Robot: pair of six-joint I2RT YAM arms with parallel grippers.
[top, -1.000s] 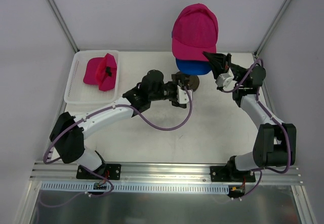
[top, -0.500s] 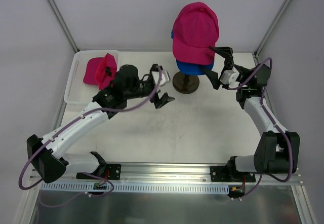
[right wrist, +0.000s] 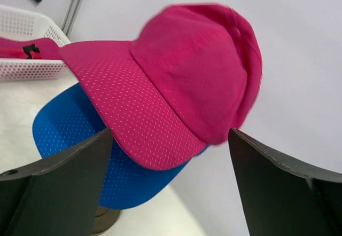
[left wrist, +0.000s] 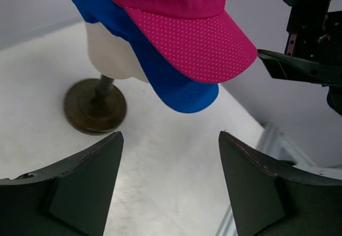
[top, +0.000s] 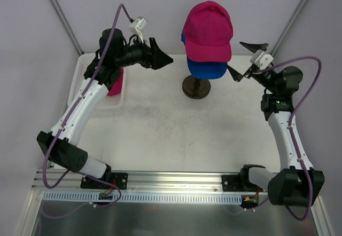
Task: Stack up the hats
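Both arms have pulled back from the pink cap (top: 207, 30); left claw (top: 163, 55) and right claw (top: 242, 60) gape empty.

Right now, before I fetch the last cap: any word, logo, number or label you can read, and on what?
None readable in any view.
The top pink cap and blue cap on the mannequin head show plain fabric, no logo.
The second pink cap in the basket has a dark buckle, too small to show marks.
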